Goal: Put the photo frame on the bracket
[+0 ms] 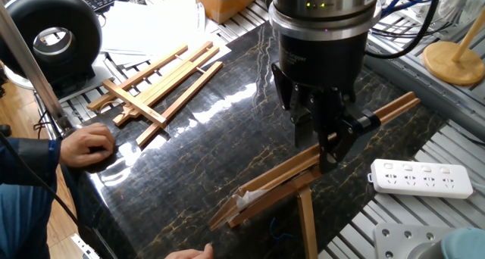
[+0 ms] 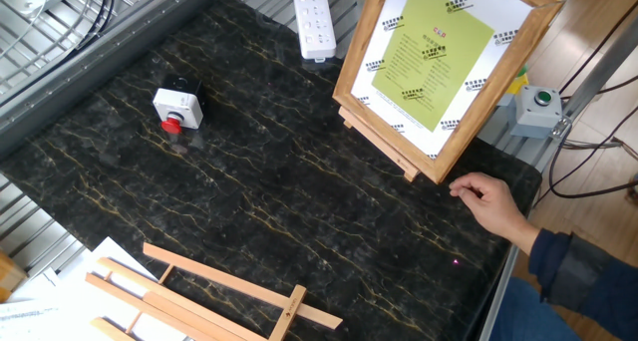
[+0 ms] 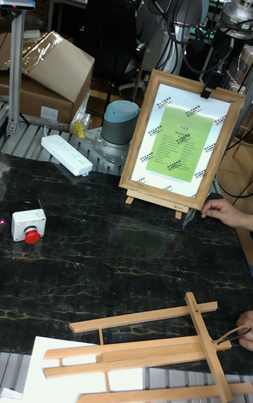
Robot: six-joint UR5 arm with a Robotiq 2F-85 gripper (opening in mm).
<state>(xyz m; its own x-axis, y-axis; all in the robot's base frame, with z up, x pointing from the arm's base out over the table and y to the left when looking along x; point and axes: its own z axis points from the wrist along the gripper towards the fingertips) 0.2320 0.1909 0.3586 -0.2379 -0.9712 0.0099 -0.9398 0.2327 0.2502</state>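
One photo frame [image 3: 182, 141] stands tilted back on the bracket [image 2: 380, 142], its lower edge on the bracket's crossbar near the desk [image 2: 249, 171] edge where a person's hand [image 2: 491, 203] rests on the dark marbled top. My gripper [image 1: 331, 149] is at the frame's top edge, fingers on either side of the wood; whether they actually press on it I cannot tell. The frame's face carries a white sheet with a green panel of printed lines and a short red heading, too small to read. A white power strip [image 2: 315, 20] lies at the far edge behind the frame, a white button box [image 2: 177, 106] with a red knob sits well apart, and a larger slatted easel [image 2: 199, 299] lies flat at the opposite edge.
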